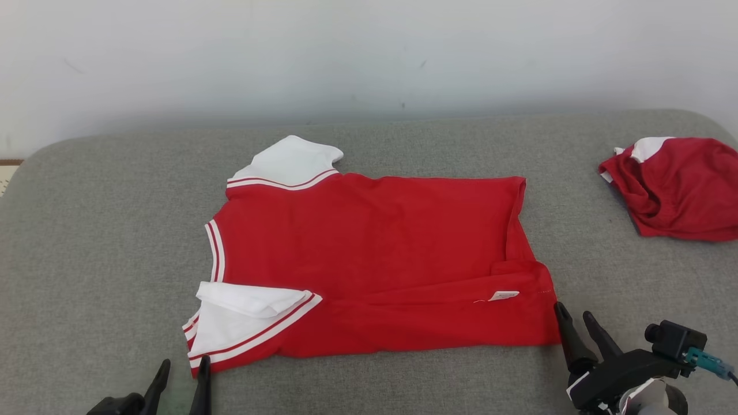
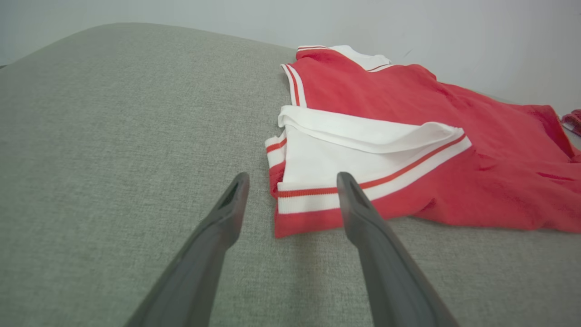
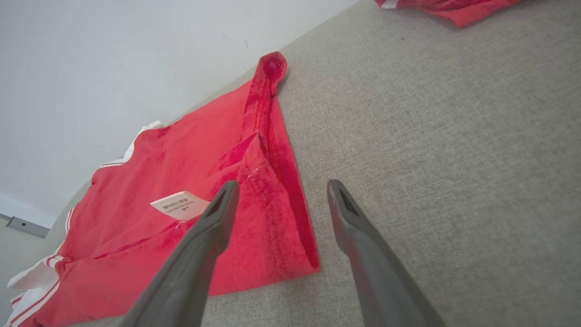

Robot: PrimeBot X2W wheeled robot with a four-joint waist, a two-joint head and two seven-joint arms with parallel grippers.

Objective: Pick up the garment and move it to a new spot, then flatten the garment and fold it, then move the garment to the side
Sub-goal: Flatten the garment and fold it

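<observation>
- The shirt (image 1: 369, 259) lies spread on the grey surface ahead of both pairs of fingers. Its collar end is toward the left pair and its hem toward the right pair.
- The left fingers (image 1: 202, 380) are spread and hold nothing. In the left wrist view, the near white sleeve (image 2: 363, 154) is just beyond their tips, its striped corner between them.
- The right fingers (image 1: 568, 334) are also spread and empty. In the right wrist view, the hem corner (image 3: 290, 245) sits between them, with one finger over the cloth beside the label (image 3: 179, 205).
- A second red heap (image 1: 680, 187) lies well apart, beyond and to the right of the right fingers.
- We judge the flattening mostly done and the fold in hand, as the shirt is broad and smooth and both pairs sit at its near corners.
- Next, we think each pair should drop onto its corner, pinch every layer there, then lift together and carry the near edge over to the far one.
- The turned-over sleeve is loose, so the left pinch needs to catch it too.
</observation>
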